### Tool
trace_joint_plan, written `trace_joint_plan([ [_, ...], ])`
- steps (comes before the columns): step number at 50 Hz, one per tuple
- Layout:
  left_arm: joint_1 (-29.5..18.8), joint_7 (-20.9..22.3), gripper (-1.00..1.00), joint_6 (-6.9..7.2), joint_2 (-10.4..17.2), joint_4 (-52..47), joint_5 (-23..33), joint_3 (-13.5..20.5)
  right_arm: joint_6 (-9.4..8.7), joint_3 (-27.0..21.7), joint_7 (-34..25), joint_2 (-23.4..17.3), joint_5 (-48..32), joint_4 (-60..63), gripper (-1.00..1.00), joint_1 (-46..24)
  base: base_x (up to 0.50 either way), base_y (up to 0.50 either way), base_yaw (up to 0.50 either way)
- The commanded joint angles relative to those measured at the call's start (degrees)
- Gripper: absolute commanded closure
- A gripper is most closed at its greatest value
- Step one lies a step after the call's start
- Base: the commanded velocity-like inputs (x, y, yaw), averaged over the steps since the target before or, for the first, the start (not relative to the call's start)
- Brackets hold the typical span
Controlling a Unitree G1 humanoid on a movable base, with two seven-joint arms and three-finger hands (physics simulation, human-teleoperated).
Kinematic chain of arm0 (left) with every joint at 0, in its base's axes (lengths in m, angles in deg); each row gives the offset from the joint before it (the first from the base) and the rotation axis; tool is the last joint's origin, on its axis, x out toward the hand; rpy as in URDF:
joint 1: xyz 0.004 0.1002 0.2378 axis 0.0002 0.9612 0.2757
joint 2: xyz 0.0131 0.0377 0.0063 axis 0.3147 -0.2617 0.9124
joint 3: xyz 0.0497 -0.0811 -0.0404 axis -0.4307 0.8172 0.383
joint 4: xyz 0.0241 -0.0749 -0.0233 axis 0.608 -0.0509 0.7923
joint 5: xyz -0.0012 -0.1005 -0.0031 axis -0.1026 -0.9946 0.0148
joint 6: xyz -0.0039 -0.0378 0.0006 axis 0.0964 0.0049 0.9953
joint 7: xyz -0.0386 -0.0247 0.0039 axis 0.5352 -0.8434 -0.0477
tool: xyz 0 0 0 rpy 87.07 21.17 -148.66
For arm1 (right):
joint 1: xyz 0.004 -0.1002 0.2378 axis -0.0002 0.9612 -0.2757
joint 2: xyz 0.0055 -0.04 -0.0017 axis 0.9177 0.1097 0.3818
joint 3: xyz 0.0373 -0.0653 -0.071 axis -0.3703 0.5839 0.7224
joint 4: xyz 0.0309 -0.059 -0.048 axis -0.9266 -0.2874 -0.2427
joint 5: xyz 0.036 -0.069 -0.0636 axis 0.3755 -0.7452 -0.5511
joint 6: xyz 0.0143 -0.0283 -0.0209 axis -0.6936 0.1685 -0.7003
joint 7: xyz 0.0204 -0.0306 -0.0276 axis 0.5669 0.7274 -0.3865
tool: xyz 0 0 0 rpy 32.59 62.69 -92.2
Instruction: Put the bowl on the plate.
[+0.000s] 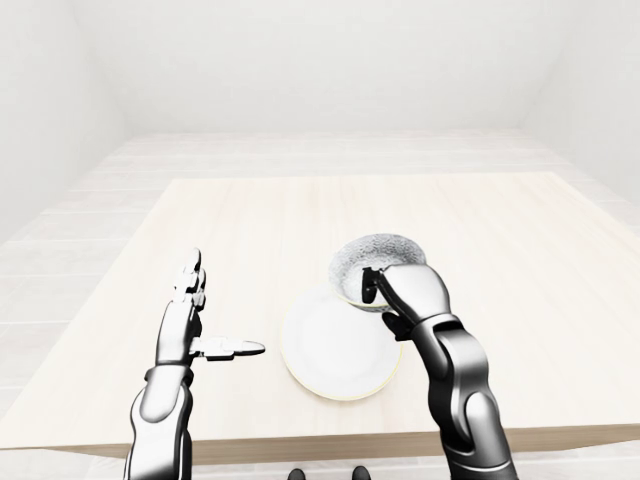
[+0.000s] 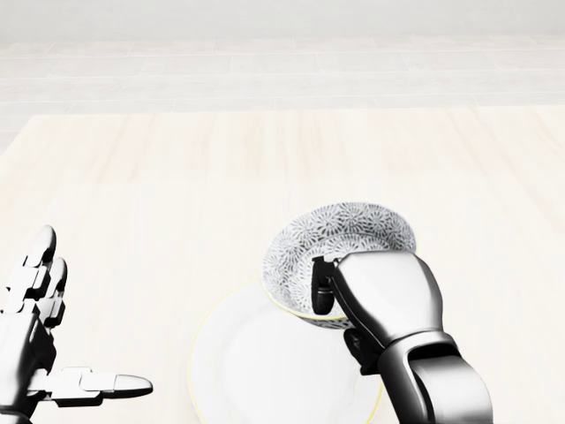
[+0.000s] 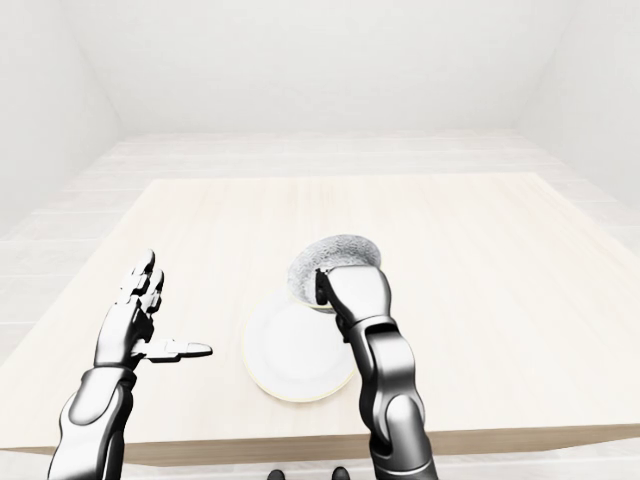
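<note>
A patterned grey-and-white bowl hangs tilted above the upper right rim of the white plate in the head view. My right hand is shut on the bowl's near rim, one finger hooked inside it. The plate lies flat on the pale wooden table, partly hidden by that hand and forearm. My left hand is open at the lower left, fingers up and thumb stretched toward the plate, well apart from it.
The table's near edge runs just below the plate in the left-eye view. A pale tiled floor and white walls surround the table.
</note>
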Motion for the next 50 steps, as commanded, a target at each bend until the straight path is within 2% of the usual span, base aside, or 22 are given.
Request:
trace_joint_plan([
  [1, -0.13, -0.15, -1.00, -0.10, 0.02, 0.23, 0.00, -0.04, 0.00, 3.16, 2.85, 1.31, 0.02, -1.60, 0.55, -1.12, 0.00, 0.00, 0.00],
  [6, -0.29, -0.31, -1.00, -0.21, 0.04, 0.56, 0.28, -0.26, 0.00, 4.28, 3.46, 1.45, 0.27, -2.31, 0.55, -0.91, 0.00, 0.00, 0.00],
  [23, -0.74, -0.60, -1.00, 0.81, 0.19, -0.06, 0.59, -0.61, 0.00, 6.45, 5.57, 2.33, 1.14, -3.44, 0.55, -0.09, 0.00, 0.00, 0.00],
  [50, -1.09, -0.53, -1.00, 0.81, 0.30, -0.23, 0.22, -0.51, 0.00, 10.90, 8.54, 2.88, 2.69, -4.26, 0.56, 2.96, 0.00, 0.00, 0.00],
])
